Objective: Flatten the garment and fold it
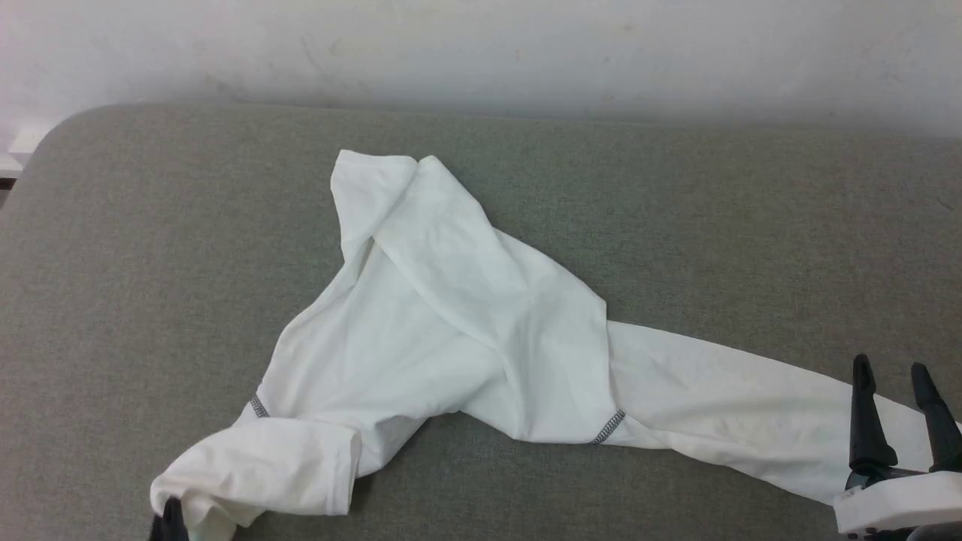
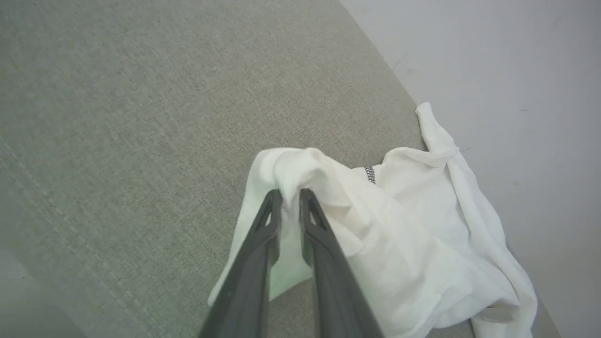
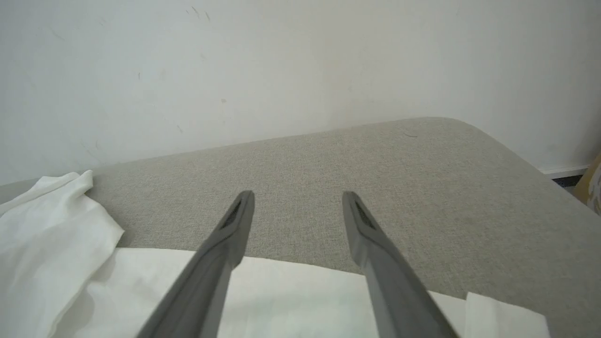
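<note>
The garment (image 1: 451,323) lies crumpled mid-way across the grey padded top (image 1: 150,263). Its body is bunched into a rough triangle, with one corner flopped over toward the wall (image 1: 481,45). It's thin white cloth, light and limp, so it will drape, drag and crease rather than hold a shape. The long sleeve (image 1: 751,398) runs out fairly flat toward the lower right, and the other sleeve (image 1: 263,466) is doubled back at the near left.

Down at that doubled sleeve is the left gripper (image 2: 290,193), fingers narrow with a bunch of the cloth between the tips. I judge it a pinch, though the wrist view doesn't settle how firm. The right gripper (image 1: 890,368) stands wide apart, holding nothing, poised well above the long sleeve's far end.

Best holds, to my eye, are the sleeve ends and hem corners, drawn apart low and evenly so the body spreads. Take a single layer, because the stacked folds in the middle would likely lift together.
</note>
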{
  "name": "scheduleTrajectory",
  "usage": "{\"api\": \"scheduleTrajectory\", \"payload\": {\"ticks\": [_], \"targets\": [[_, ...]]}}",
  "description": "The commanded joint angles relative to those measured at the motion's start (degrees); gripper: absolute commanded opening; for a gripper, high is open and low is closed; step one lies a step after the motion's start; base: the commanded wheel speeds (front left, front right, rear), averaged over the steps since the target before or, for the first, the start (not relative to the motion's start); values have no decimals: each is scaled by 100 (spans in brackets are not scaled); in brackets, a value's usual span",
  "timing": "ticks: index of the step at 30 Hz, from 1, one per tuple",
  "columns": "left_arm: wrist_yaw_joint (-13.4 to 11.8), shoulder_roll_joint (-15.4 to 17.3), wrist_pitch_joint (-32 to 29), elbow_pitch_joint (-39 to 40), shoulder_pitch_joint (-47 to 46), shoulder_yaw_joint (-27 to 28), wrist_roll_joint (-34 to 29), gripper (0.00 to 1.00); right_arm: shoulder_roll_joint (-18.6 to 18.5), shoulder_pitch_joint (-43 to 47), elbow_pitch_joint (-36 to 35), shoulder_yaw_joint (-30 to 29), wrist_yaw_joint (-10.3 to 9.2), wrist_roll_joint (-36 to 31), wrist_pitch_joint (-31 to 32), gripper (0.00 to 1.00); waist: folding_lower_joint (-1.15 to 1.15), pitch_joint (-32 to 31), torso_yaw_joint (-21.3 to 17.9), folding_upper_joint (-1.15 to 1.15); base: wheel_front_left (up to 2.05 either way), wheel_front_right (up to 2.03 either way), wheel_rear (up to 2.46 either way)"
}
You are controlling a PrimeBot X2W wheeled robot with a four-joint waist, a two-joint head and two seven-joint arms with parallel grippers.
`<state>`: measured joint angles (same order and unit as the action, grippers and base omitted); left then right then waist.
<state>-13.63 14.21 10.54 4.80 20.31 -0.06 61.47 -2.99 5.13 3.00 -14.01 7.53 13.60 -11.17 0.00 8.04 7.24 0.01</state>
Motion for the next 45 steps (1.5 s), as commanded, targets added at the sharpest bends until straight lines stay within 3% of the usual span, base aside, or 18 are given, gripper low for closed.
{"api": "scheduleTrajectory", "payload": {"ticks": [1, 7, 12, 19, 27, 31, 34, 40, 45], "targets": [[48, 79, 3, 118, -110, -9, -58, 100, 12, 40, -14, 23, -4, -7, 7, 100, 0, -37, 12, -1, 0, 0, 0], [80, 439, -45, 1245, -74, 44, -306, 100, 12, 100, -14, 67, -4, -3, 33, 100, 0, -136, -33, -1, 0, 0, 0], [-108, 823, 204, 1860, -230, 28, -1294, 100, 12, 147, -14, 101, -4, 11, 25, 100, 0, -169, -99, -1, 0, 0, 0], [-188, 851, 425, 1325, -441, -525, -3053, 100, 12, 159, 57, 229, -4, 59, -22, 100, 0, -196, -213, -1, 0, 0, 0], [-45, 469, 443, 826, -557, -900, -3435, 100, 12, 149, -250, 520, -4, -140, 320, 100, 0, -135, -116, -1, 0, 0, 0], [51, 415, 444, 777, -692, -875, -3490, 100, 12, -19, -562, 905, -4, -383, 1095, 100, 0, -56, -35, -1, 0, 0, 0], [126, 364, 444, 737, -782, -905, -3506, 100, -57, -115, -611, 1244, -4, -598, 2275, 100, 0, 11, 29, -1, 0, 0, 0], [277, 210, 445, 643, -925, -957, -3451, 100, -878, -205, -813, 1872, -4, -394, 4294, 100, 0, 194, 211, -1, 0, 0, 0], [389, 133, 445, 561, -999, -952, -3425, 100, -1513, -326, -930, 2444, -4, -93, 4910, 100, 0, 344, 376, -1, 0, 0, 0]]}}
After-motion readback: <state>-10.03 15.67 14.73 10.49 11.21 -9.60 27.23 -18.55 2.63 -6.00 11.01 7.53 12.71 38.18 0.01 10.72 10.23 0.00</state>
